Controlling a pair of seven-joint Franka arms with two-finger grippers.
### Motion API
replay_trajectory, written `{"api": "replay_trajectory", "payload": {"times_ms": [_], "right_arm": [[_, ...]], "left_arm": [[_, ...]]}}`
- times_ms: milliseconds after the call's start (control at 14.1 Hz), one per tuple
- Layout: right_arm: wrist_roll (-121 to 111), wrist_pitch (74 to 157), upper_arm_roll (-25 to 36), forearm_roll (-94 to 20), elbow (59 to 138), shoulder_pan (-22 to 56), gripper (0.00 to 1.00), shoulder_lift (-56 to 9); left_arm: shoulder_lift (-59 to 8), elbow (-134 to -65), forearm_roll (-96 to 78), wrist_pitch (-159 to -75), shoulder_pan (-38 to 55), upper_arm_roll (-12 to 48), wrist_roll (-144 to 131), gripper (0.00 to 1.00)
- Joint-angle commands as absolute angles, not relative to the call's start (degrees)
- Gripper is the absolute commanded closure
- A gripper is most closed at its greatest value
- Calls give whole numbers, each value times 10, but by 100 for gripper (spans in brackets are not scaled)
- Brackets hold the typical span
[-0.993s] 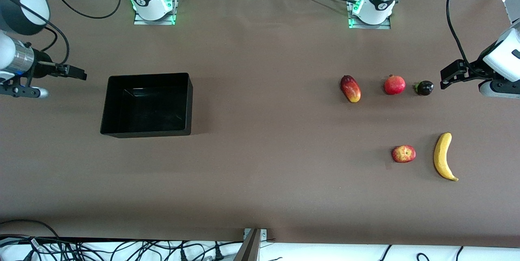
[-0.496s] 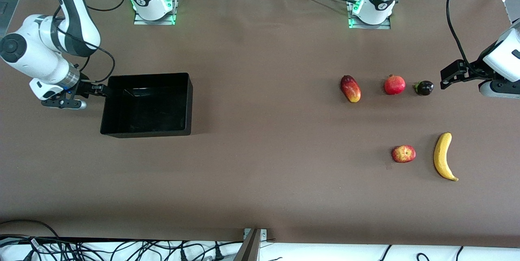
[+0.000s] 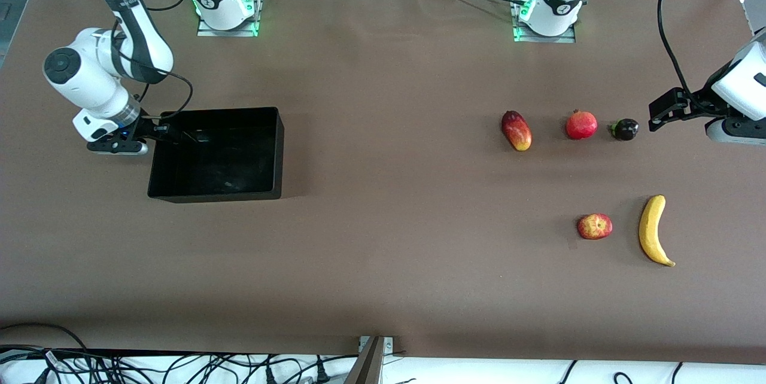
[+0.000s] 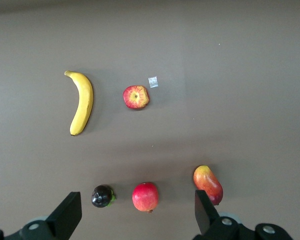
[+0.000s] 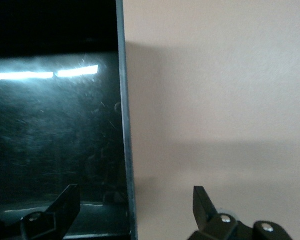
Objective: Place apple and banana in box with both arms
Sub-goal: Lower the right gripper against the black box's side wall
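- Front view: right gripper now over the rim of the box at the edge toward the right arm's end of the table; a second ago it hung clear of the box, farther out toward that end. Fingers not readable here.
- Front view: left gripper unchanged, over the table just beside a dark round fruit; left arm waits.
- Front view: apple and banana lie on the table side by side, apart, toward the left arm's end, well apart from the box. Neither has shifted. Mango and pomegranate sit in a row with the dark fruit, farther from the front camera than the apple.
- Left wrist view: left gripper spread wide, nothing between the fingers; banana, apple, dark fruit, pomegranate and mango below it. Small pale scrap just beside the apple.
- Right wrist view: right gripper spread wide, empty, straddling the box wall; one finger over the glossy inside, the other over bare table.
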State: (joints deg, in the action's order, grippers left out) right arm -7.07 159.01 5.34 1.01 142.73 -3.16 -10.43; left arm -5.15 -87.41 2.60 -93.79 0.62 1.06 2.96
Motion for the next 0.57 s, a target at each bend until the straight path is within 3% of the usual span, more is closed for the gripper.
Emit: {"api": "replay_trajectory", "payload": {"times_ms": [0, 71, 284, 355, 496], "right_arm": [[-85, 1645, 54, 9, 1440, -35, 22, -126], [-85, 1651, 54, 9, 1440, -35, 44, -127], [-81, 1649, 54, 9, 1439, -35, 93, -123], [-81, 1649, 54, 9, 1438, -35, 100, -122], [-83, 1648, 54, 9, 1438, -34, 100, -120]], "left_arm": [[-60, -854, 18, -929, 6, 11, 31, 0], [-60, -849, 17, -929, 5, 11, 30, 0], [-60, -844, 17, -927, 6, 11, 6, 0], [-60, -842, 17, -926, 7, 12, 4, 0], [-60, -842, 18, -926, 7, 20, 4, 0]]}}
